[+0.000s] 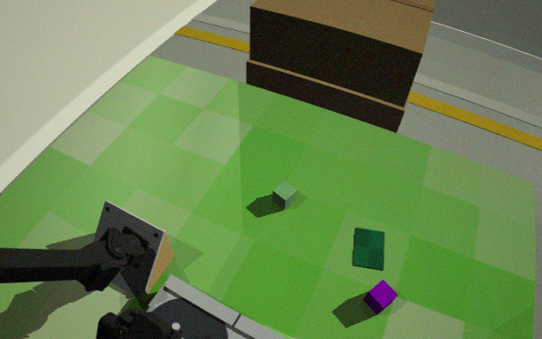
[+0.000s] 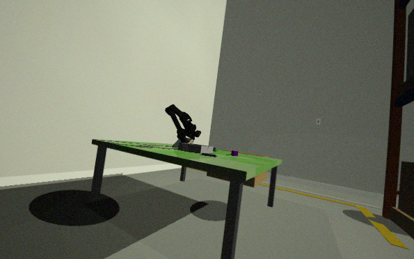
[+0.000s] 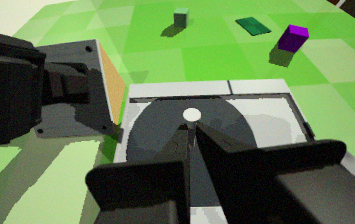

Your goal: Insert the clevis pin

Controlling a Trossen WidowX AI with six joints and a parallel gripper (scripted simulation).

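Your end effector (image 1: pixel 157 325) (image 2: pixel 198 134) (image 3: pixel 190 126) is closed on the clevis pin (image 1: pixel 176 326) (image 3: pixel 192 115), gripping its shank just below the pale round head, which faces up. The pin is over the aluminium disc (image 1: pixel 198 319) (image 3: pixel 154 130); you cannot confirm from these views whether its tip has entered the hole. The disc lies inside the rimmed steel tray (image 1: pixel 202 298) (image 2: pixel 207 150) (image 3: pixel 179 89), toward one side, with bare tray floor beside it.

Status: pick-up is complete; pin is carried to the disc. Outstanding, in my judgement: align and lower the shank through both holes, seat the head on the disc, release, withdraw clear. The hidden holes make alignment the chief risk; a miss could push the disc sideways.

Clearances: the arm's mounting plate (image 1: pixel 129 273) (image 3: pixel 69 125) stands near one tray corner, so you have little room there. On the far side, the pale green cube (image 1: pixel 284 195) (image 3: pixel 181 17), dark green flat piece (image 1: pixel 368 249) (image 3: pixel 253 26) and purple block (image 1: pixel 381 295) (image 2: pixel 234 153) (image 3: pixel 293 38) are well apart from the tray on the desk (image 1: pixel 280 155) (image 2: pixel 255 160) (image 3: pixel 204 60).
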